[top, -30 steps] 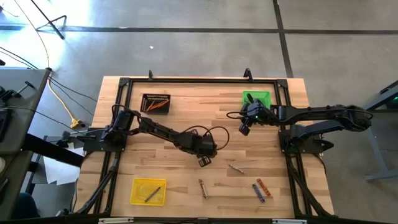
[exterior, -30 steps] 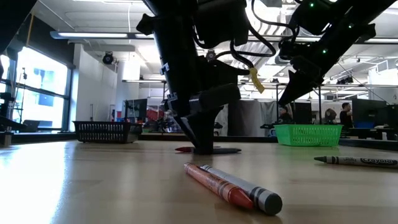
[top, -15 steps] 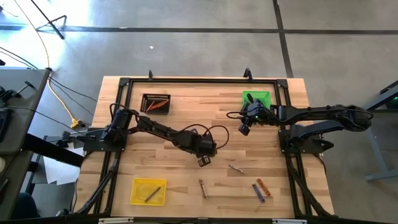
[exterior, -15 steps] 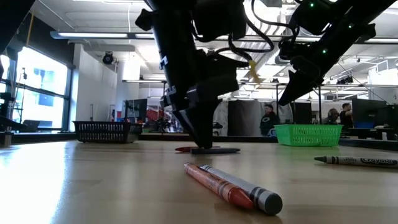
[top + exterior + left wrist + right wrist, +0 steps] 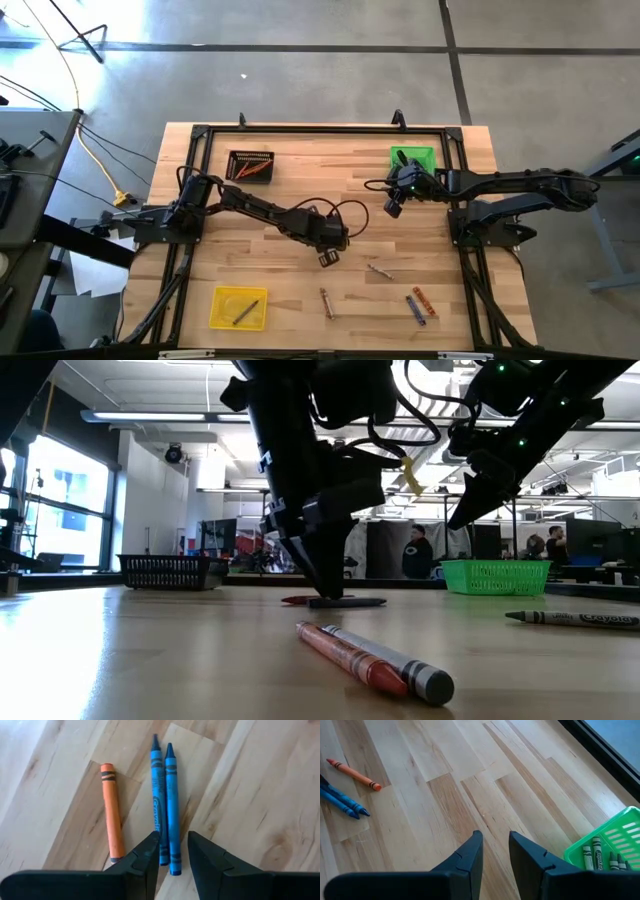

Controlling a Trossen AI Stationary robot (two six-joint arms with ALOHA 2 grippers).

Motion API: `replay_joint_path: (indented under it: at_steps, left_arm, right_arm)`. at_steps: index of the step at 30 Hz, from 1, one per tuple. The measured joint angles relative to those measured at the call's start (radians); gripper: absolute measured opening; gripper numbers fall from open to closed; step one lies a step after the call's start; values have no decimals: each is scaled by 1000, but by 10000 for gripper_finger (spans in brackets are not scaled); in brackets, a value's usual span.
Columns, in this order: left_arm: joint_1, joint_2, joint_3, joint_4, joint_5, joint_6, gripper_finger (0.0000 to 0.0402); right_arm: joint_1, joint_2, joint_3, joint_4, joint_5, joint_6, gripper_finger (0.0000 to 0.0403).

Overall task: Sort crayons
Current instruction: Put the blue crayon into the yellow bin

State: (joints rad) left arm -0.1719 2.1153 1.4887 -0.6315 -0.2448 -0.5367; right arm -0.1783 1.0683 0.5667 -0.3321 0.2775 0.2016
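Note:
My left gripper [image 5: 328, 256] stands at the table's middle, fingers pointing down, part open over the near end of a blue crayon [image 5: 171, 815]. A second blue crayon [image 5: 157, 795] and an orange crayon [image 5: 112, 810] lie beside it on the wood. In the low view the fingertips [image 5: 325, 592] hover just above a dark crayon [image 5: 350, 602]. My right gripper [image 5: 393, 208] hovers part open and empty near the green tray [image 5: 412, 158]. My left gripper holds its two fingers part open over the blue crayon's blunt end [image 5: 173, 862], from above, pointing down. The neighbouring blue crayon's end [image 5: 163, 859] runs under one finger [image 5: 150, 852]. The crayon lies flat on the table.
A black tray [image 5: 250, 164] with orange crayons stands far left. A yellow tray [image 5: 238, 307] with one crayon stands near left. The green tray holds grey crayons [image 5: 600, 851]. Loose crayons lie near the front: [image 5: 378, 270], [image 5: 326, 302], [image 5: 417, 304].
My left gripper has risen slightly and stays part open over the crayons on the table. The crayons have stayed on the wood. My right arm has kept still.

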Motion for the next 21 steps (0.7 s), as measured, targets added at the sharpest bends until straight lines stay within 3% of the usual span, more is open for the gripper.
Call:
replay_joint_path:
  at_steps: [21]
  left_arm:
    - [4,0,1,7,-4,86,92]
  right_arm:
    - [0,0,0,0,0,-8,87]
